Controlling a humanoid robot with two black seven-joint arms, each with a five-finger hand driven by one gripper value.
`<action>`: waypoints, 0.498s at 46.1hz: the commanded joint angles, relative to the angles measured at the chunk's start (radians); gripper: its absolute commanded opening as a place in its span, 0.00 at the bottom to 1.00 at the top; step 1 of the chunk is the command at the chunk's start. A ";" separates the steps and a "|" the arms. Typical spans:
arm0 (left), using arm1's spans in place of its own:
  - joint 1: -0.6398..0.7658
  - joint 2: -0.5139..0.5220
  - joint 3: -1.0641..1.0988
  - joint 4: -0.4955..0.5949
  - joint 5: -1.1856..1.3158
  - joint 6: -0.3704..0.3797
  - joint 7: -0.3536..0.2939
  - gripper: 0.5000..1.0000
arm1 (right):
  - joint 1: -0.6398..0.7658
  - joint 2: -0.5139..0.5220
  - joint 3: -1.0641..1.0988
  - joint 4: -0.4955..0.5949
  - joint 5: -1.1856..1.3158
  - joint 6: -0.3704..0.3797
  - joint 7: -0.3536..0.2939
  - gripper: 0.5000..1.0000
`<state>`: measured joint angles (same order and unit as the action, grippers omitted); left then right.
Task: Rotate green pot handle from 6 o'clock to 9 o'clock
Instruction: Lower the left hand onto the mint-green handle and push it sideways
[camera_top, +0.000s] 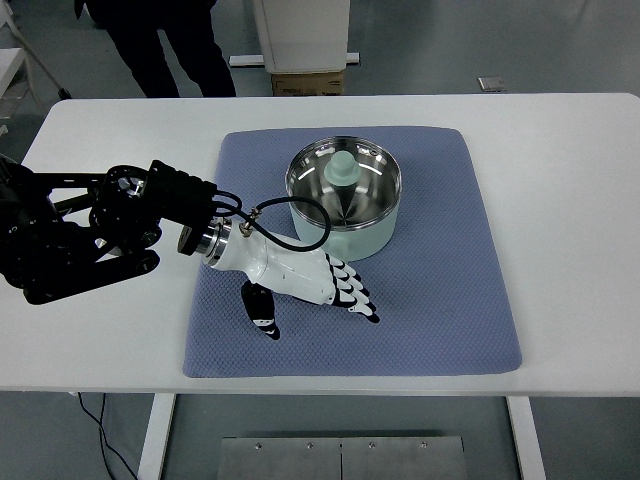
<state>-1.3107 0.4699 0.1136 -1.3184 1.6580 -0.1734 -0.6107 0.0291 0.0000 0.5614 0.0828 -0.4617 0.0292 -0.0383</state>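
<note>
From the picture's left edge the robot's black left arm (90, 225) reaches across the white rectangular table (570, 200) toward its middle. A black cable (285, 225) loops off the silver wrist cuff (212, 240). The white-and-black left hand (305, 283) lies low over the blue-grey quilted square mat (440, 300), palm down, its fingers (352, 290) spread and relaxed, pointing toward about 4 o'clock, with the thumb (260, 310) splayed apart toward 6 o'clock. It holds nothing.

Just to the right and farther up the mat stands the pale green round pot with a shiny steel inside (345, 200), upright, sitting in the mat's upper middle. The hand is at roughly 7 o'clock from the pot, near its wall; whether it touches cannot be told. A pale green knob-like piece (342, 170) shows inside the pot, near the middle of the bowl. The pot's handle cannot be made out.

Beyond the table's far edge, at about 11 o'clock, a person's dark-trousered legs (160, 45) stand on the grey floor (450, 50), and at 12 o'clock a brown cardboard box (308, 82) sits under a white stand (300, 35).
</note>
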 joint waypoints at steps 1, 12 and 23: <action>-0.004 0.006 0.000 -0.001 0.000 -0.001 0.000 1.00 | 0.000 0.000 0.000 0.000 0.000 0.000 0.000 1.00; -0.018 0.033 0.003 -0.001 0.000 -0.003 0.000 1.00 | 0.000 0.000 0.000 0.000 0.000 0.000 0.000 1.00; -0.038 0.045 0.034 -0.001 0.000 -0.003 0.000 1.00 | 0.000 0.000 0.000 0.000 0.000 0.000 0.000 1.00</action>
<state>-1.3465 0.5106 0.1448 -1.3194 1.6581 -0.1766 -0.6108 0.0291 0.0000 0.5615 0.0828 -0.4617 0.0291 -0.0384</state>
